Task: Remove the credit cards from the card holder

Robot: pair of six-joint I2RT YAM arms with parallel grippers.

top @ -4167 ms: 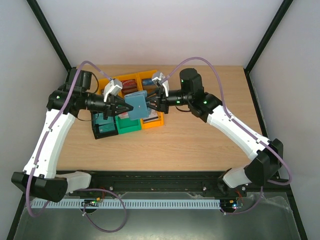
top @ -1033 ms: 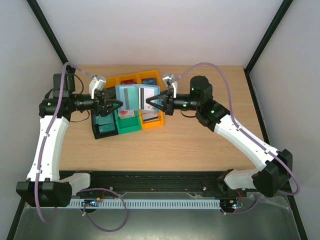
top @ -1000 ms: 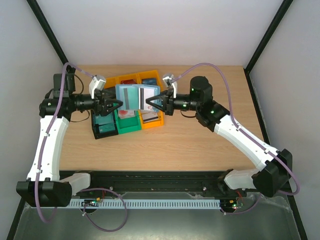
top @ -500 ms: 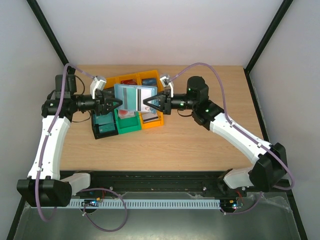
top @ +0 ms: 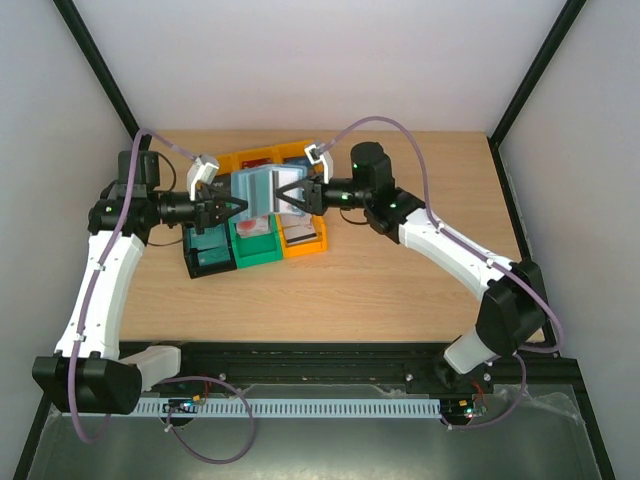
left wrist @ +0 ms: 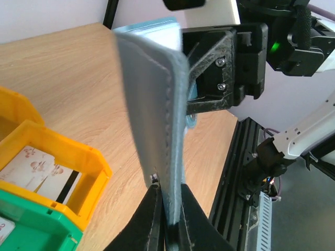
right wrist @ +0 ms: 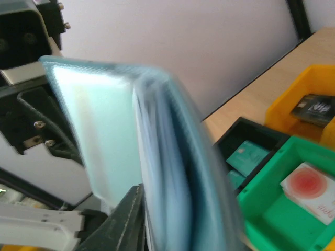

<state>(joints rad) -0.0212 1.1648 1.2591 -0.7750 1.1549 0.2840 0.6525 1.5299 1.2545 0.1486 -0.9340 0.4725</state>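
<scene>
Teal-blue folding card holder (top: pixel 257 191) hangs above the green plastic bin (top: pixel 262 252). The left gripper (top: pixel 239 207) is clamped on its left edge. The right gripper (top: pixel 284 195) reaches its middle, but blur hides whether it grips.

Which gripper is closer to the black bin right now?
Left. The left gripper hovers by the black bin's far right corner; the right gripper sits farther right, at the middle of the card holder.

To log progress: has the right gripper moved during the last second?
Yes. In the top view the right gripper has shifted left, from above the front orange bin towards the green bin.
</scene>
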